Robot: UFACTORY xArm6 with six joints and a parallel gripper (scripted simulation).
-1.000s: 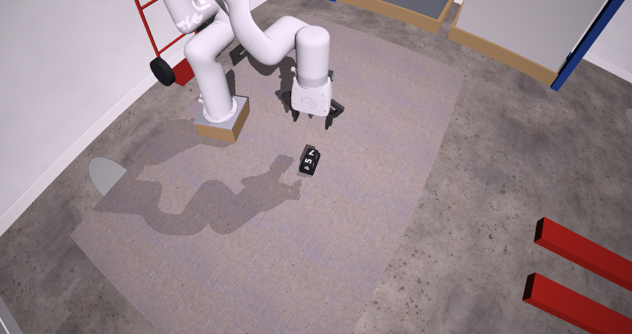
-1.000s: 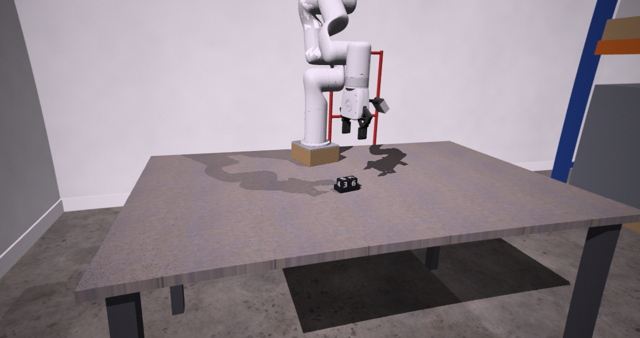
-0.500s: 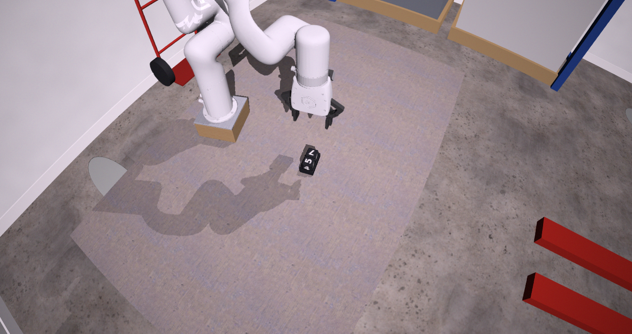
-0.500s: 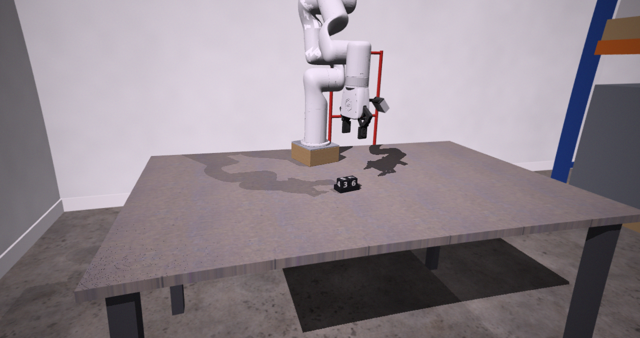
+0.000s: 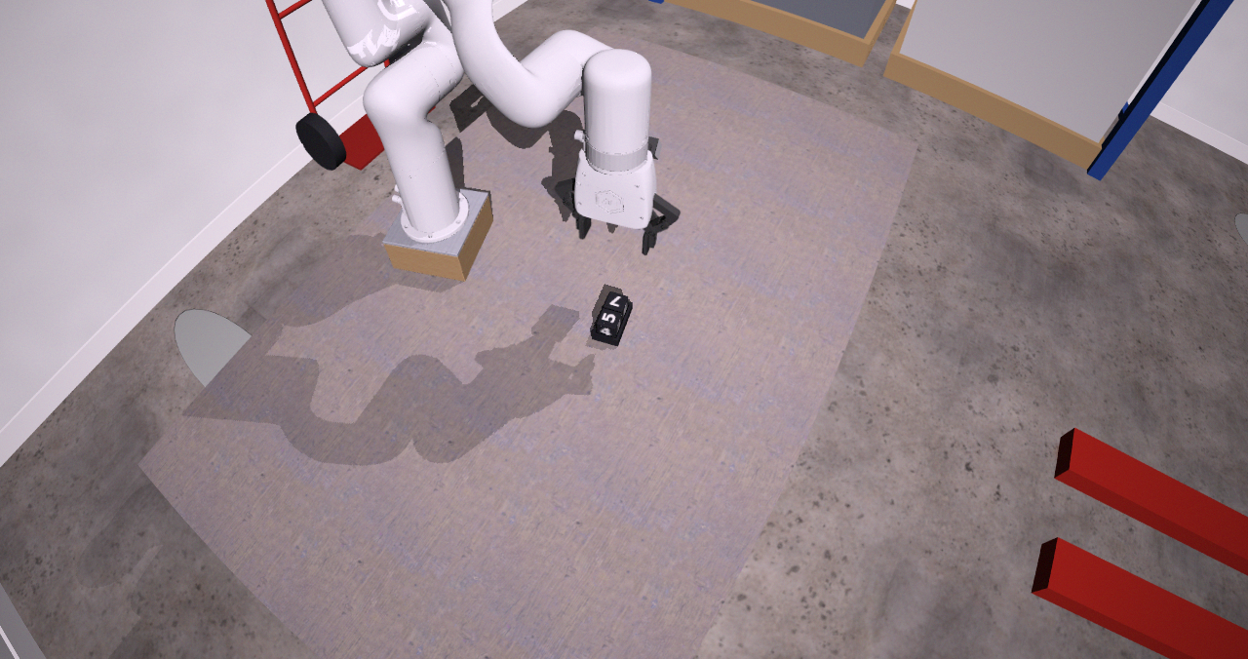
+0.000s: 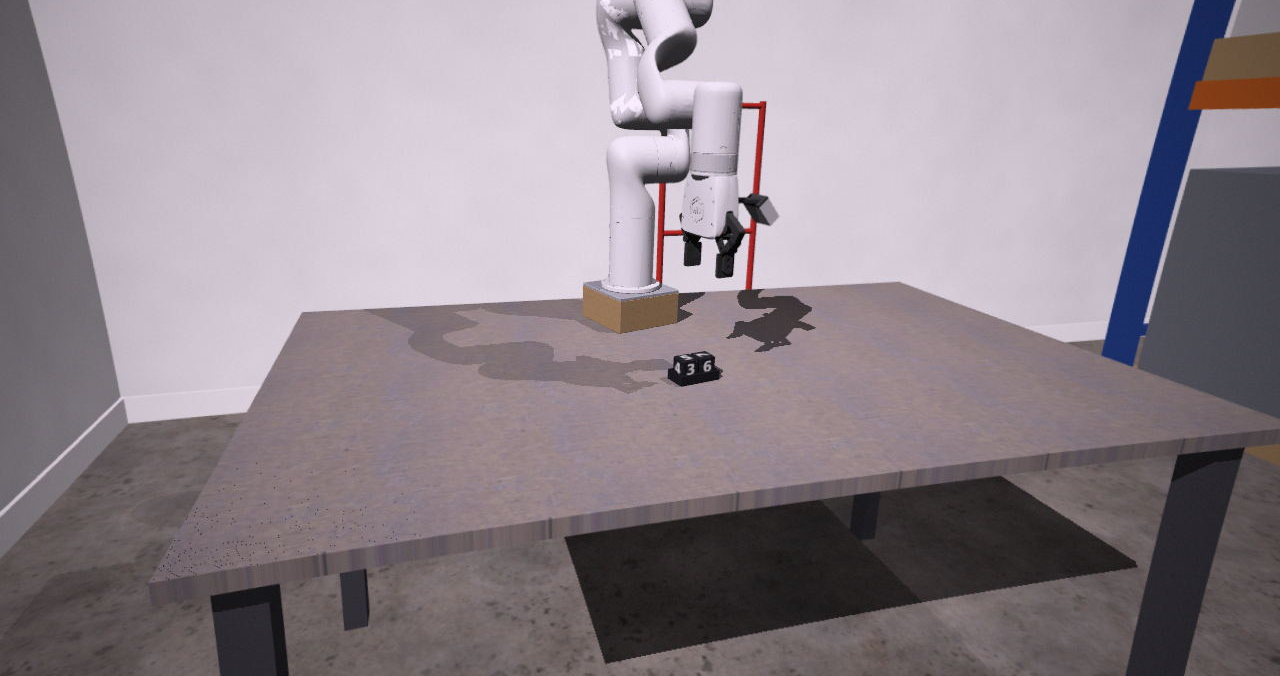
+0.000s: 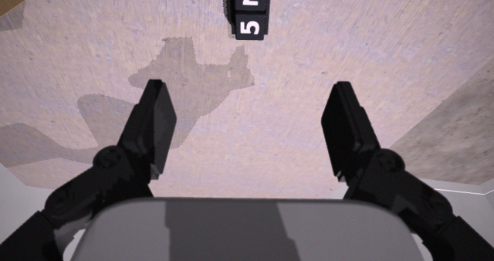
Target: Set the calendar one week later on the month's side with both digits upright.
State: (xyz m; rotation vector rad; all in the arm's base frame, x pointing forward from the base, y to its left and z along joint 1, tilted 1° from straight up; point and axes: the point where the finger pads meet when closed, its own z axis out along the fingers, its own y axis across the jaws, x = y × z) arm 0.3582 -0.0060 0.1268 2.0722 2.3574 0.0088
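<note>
The claw [image 6: 707, 260] hangs high above the worktop [image 6: 447, 457], wide open, with nothing in it. It is near the arm's wooden base block [image 6: 629, 306], so nothing gets bumped. The little black calendar [image 6: 693, 368] sits farther out on the worktop, well apart from the claw. Its two cubes [image 5: 611, 315] stand side by side in the tray, so the numbers read together. From the front they show 3 and 6; their tops show 5 and 7. I think the job is done, or has not begun.
</note>
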